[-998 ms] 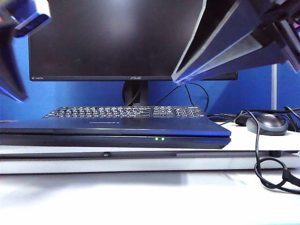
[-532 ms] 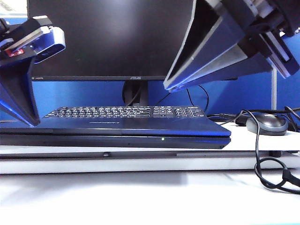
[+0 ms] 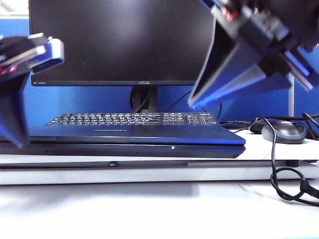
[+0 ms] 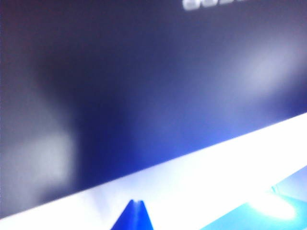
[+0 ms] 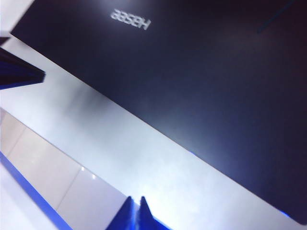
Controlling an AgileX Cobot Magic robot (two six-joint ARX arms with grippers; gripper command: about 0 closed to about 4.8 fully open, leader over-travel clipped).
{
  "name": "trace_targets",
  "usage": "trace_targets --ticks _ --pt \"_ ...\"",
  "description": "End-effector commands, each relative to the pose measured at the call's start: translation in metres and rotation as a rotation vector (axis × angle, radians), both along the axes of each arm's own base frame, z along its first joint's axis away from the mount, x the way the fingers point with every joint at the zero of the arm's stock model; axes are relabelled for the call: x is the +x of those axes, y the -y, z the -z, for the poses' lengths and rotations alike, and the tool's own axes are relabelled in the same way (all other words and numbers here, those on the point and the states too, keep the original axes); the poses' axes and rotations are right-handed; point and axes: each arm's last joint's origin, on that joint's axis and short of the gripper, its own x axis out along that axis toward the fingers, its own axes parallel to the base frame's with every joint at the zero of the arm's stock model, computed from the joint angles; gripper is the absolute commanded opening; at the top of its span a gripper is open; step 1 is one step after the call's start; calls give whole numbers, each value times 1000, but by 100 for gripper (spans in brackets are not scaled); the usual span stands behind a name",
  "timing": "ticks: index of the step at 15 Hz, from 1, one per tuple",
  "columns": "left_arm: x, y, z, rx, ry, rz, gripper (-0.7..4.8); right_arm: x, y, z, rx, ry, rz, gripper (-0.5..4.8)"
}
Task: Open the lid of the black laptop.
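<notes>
Currently the black laptop (image 3: 124,142) lies flat and closed on the white surface (image 3: 149,209), in front of the separate keyboard (image 3: 132,118) and the monitor (image 3: 119,42). Its lid (image 3: 129,133) is a wide, thin, dark navy panel with a matte face, resting fully down on the base; one green light (image 3: 173,147) shows on the front edge. In the right wrist view the lid (image 5: 201,81) carries the silver word "Hasee", seen upside down; the left wrist view shows the same dark face (image 4: 144,86), blurred, with an unreadable pale mark near the frame edge. The monitor bezel bears "ASUS" at its lower centre and small lettering at its lower left corner, too small to read. The left tool (image 3: 15,117) hangs above the laptop's left end, apart from it; only one blue fingertip (image 4: 133,218) shows in its wrist view, and it is fully shut, holding nothing. The right tool (image 3: 199,102) hangs above the laptop's right half, clear of the lid, its blue fingertips (image 5: 135,215) almost together and holding nothing. A grey mouse (image 3: 284,132) and black cable (image 3: 274,169) lie to the right.
</notes>
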Motion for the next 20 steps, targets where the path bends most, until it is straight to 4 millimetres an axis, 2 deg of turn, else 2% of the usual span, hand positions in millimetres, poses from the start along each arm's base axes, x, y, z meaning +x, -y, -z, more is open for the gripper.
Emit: trace_targets --ticks 1,6,14,20 --pt "0 0 3 -4 4 3 -4 5 -5 5 -24 -9 -2 22" --pt "3 1 1 4 52 -17 -4 13 -11 22 -113 -40 5 21" --pt "4 1 1 -2 61 -17 -4 33 4 23 -106 -53 67 21" --pt "4 1 0 -3 65 -18 -4 36 6 22 -98 -42 72 21"
